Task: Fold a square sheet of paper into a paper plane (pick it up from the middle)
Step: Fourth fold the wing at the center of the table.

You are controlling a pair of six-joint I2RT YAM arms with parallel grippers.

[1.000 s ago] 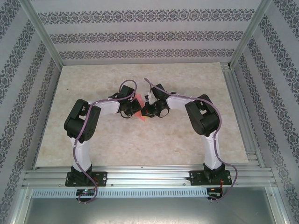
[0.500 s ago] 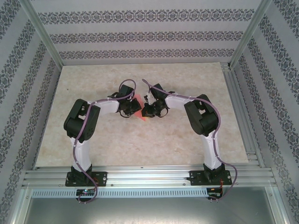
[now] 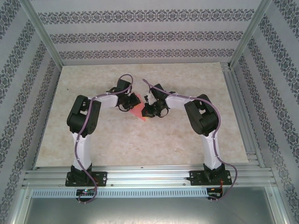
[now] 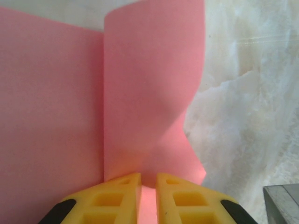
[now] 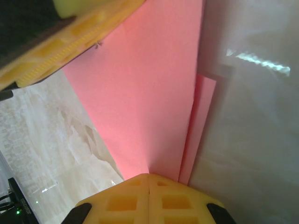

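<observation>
**A:** Start at the left. Where is the left arm (image 3: 84, 119)?
**B:** Overhead view: its base is at the counter's (image 3: 196, 140) 7 o'clock and it reaches inward. The left fingers (image 3: 134, 101) sit over the 11 o'clock side of the pink sheet of paper (image 3: 138, 112), which is near the counter's centre.

**A:** State of those fingers?
**B:** Left wrist view: two yellow fingers, parted by a narrow slit. Pink shows inside the slit. Cannot tell whether either pad touches the paper.

**A:** And the sheet?
**B:** Not flat. In the same view there is a plain pink expanse at 9 o'clock, then a straight crease running from 12 to 6. Right of the crease a flap bows and curls. Its free edge faces 3 o'clock, with pale marbled counter beyond it.

**A:** Moving right?
**B:** Right wrist view: the right fingers (image 5: 148, 183) are pressed together with no gap. They clamp the sheet, which fans out from their seam toward 12 o'clock. A second, narrower layer shows along its 1 o'clock side. A yellow finger of the left pair crosses the sheet's edge at 10 o'clock; contact unclear.

**A:** Overhead?
**B:** The right fingers are just at the paper's 3 o'clock. The right arm (image 3: 202, 116) bends back to its base at 5 o'clock.
</observation>
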